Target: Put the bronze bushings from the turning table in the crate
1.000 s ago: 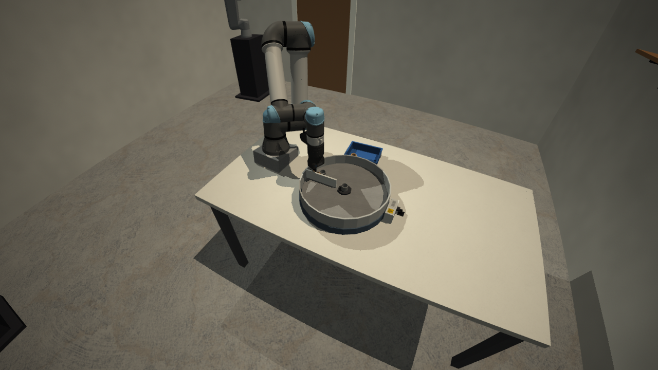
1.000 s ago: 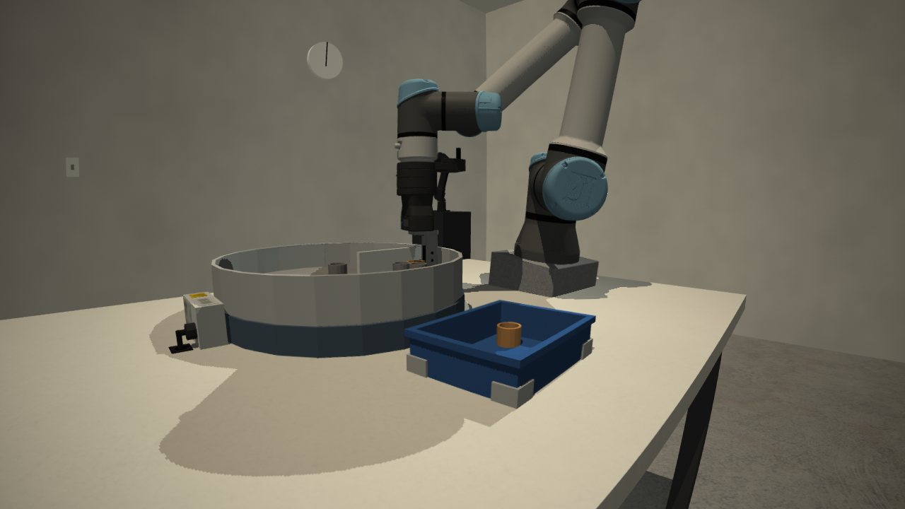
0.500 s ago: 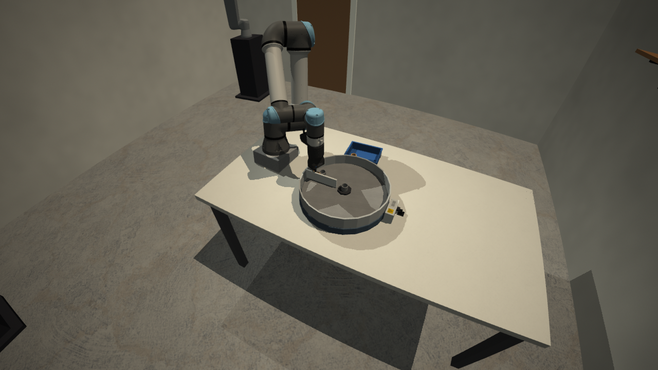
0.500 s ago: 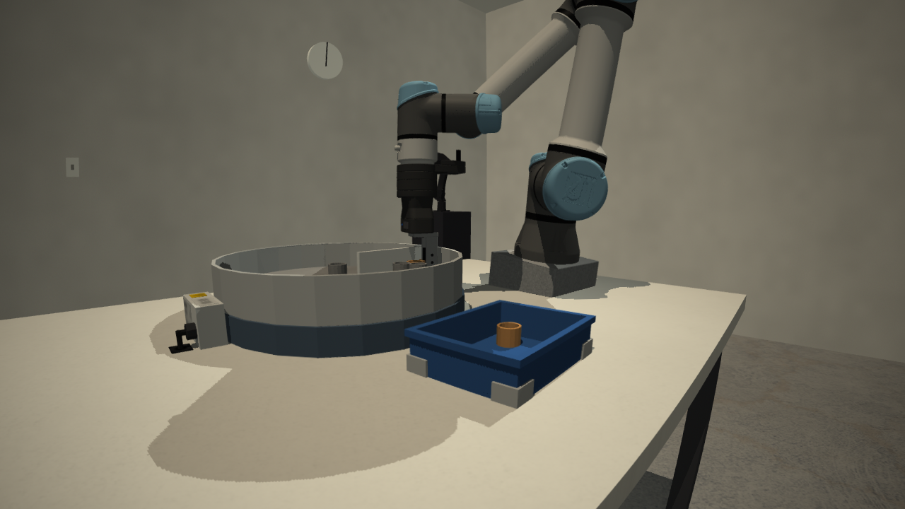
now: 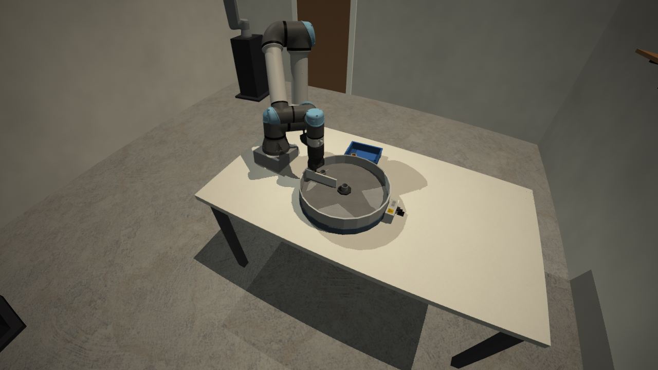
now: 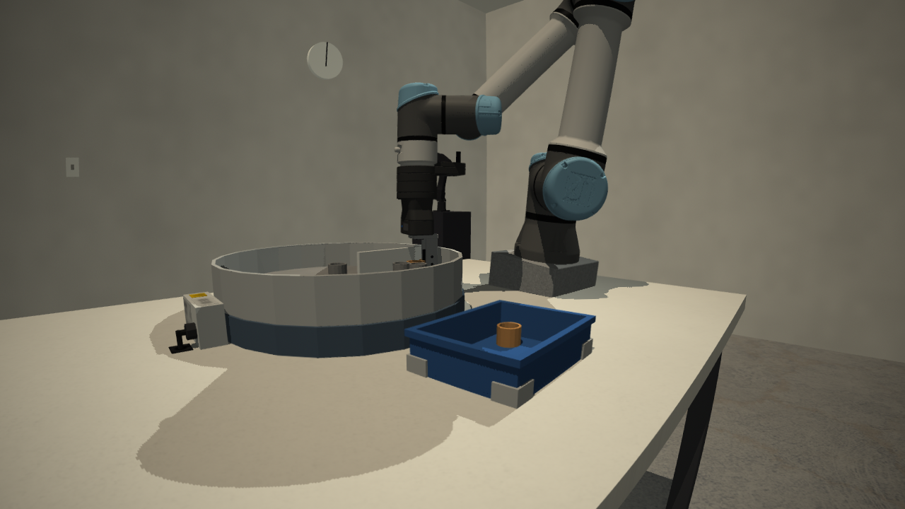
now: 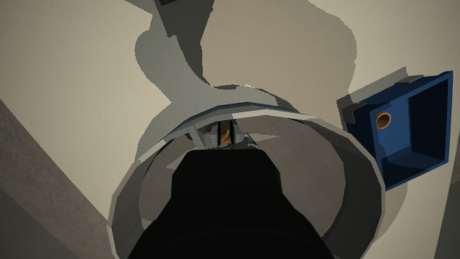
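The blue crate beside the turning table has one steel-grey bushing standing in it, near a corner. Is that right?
Not quite: the bushing in the blue crate is bronze-coloured, as the exterior view shows.
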`<state>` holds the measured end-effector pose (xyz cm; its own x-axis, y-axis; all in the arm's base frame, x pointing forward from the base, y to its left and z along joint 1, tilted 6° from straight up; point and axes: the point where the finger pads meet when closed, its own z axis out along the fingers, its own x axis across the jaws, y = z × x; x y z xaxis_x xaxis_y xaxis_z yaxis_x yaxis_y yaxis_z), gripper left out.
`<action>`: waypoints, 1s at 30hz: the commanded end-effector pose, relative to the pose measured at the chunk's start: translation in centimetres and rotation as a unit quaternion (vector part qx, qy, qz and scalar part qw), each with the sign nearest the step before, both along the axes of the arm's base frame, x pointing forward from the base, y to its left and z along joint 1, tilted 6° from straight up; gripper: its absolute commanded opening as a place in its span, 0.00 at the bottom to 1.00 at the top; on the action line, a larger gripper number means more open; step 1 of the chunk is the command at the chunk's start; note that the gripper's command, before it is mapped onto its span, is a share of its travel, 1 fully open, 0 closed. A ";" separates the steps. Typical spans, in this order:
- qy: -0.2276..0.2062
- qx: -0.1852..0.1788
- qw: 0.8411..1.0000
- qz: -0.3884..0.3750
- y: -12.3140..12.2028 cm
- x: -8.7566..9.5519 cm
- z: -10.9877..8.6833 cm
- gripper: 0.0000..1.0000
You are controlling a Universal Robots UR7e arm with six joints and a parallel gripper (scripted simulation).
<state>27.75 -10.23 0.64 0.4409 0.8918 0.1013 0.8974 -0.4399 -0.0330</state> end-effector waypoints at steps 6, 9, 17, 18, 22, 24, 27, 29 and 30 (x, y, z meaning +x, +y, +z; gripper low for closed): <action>0.000 0.000 1.000 0.000 0.0 0.0 -0.2 0.40; 0.000 0.000 1.000 0.000 0.0 0.0 -0.2 0.40; 0.000 0.000 1.000 0.000 0.0 0.0 -0.6 0.40; 0.000 0.000 1.000 0.000 0.0 0.0 -0.6 0.40; 0.000 0.000 1.000 0.000 0.0 0.0 -0.6 0.40; 0.000 0.000 1.000 0.000 0.0 0.0 -0.6 0.40; 0.000 0.000 1.000 0.000 0.0 0.0 -0.6 0.40; 0.000 0.000 1.000 0.000 0.0 0.0 -0.6 0.00; 0.000 0.000 1.000 0.000 0.0 0.0 -0.6 0.00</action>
